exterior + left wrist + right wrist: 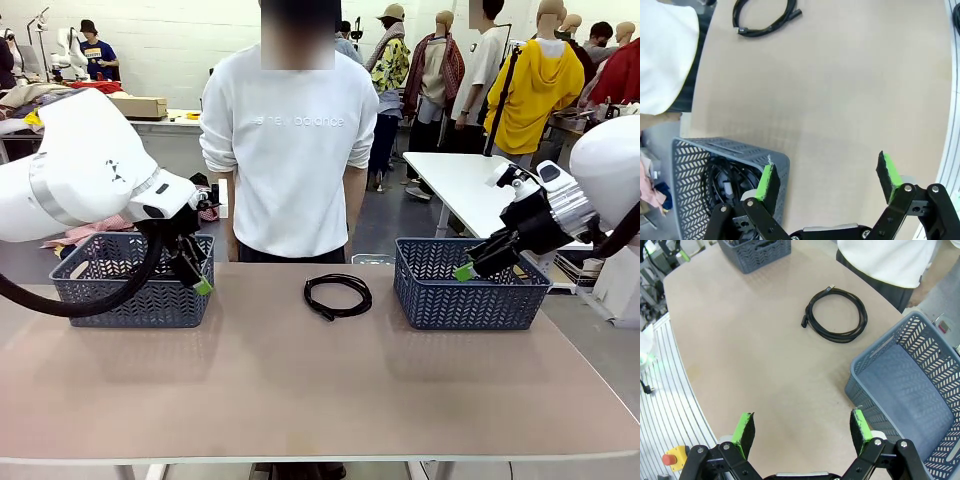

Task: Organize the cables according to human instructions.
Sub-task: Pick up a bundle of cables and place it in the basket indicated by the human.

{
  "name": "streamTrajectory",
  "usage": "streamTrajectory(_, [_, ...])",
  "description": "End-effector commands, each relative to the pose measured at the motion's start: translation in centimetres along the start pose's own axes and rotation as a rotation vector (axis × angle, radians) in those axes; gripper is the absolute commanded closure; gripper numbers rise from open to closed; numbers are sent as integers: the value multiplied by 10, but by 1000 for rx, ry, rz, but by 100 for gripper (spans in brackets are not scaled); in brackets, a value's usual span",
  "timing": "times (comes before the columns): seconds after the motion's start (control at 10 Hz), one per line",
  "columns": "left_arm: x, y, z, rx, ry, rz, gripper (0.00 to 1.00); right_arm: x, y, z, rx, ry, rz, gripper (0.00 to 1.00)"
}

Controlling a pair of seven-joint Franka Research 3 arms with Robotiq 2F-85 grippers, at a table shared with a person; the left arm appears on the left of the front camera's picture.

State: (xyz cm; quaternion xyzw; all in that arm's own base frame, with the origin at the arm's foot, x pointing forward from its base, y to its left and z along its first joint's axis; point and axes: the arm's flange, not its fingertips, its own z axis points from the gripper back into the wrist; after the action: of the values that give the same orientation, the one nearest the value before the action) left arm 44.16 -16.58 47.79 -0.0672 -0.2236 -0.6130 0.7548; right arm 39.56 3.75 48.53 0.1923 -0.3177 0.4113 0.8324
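The left gripper (827, 182) has its jaws spread wide and released, with nothing between the green pads (766, 182). It hangs over the desk (300, 390) at the near corner of the left basket (730, 160); one pad sits just at that basket's rim, though contact cannot be told. In the front view this gripper (195, 270) is in front of the left basket (120, 295), tips angled down.

The right gripper (802, 427) is likewise wide open and empty. It hovers above the bare desk beside the right basket (920, 390), one pad close to the basket's near corner. In the front view it (475, 265) sits over the rim of the right basket (470, 290), pointing down and toward the middle of the desk.

One cable (338, 295) lies as a flat loop on the desk between the two baskets, near the far edge and just in front of the person (290, 150). It is well apart from both sets of jaws. From the right wrist view the cable (836, 315) is a round coil ahead of the jaws, its two plug ends sticking out on the side away from the right basket. From the left wrist view the cable (765, 20) lies far ahead, partly cut by the frame.

Inside the left basket, black coiled cables (720, 180) show through the open top; their number cannot be told.
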Motion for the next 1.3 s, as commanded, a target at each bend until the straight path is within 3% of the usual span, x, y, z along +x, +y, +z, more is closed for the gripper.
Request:
streamTrajectory(0.0, [0,4,1,-3,6,2,0,-1,-3,-1,17,-28,17,0])
streamTrajectory(1.2, [0,4,1,-3,6,2,0,-1,-3,-1,17,-28,17,0])
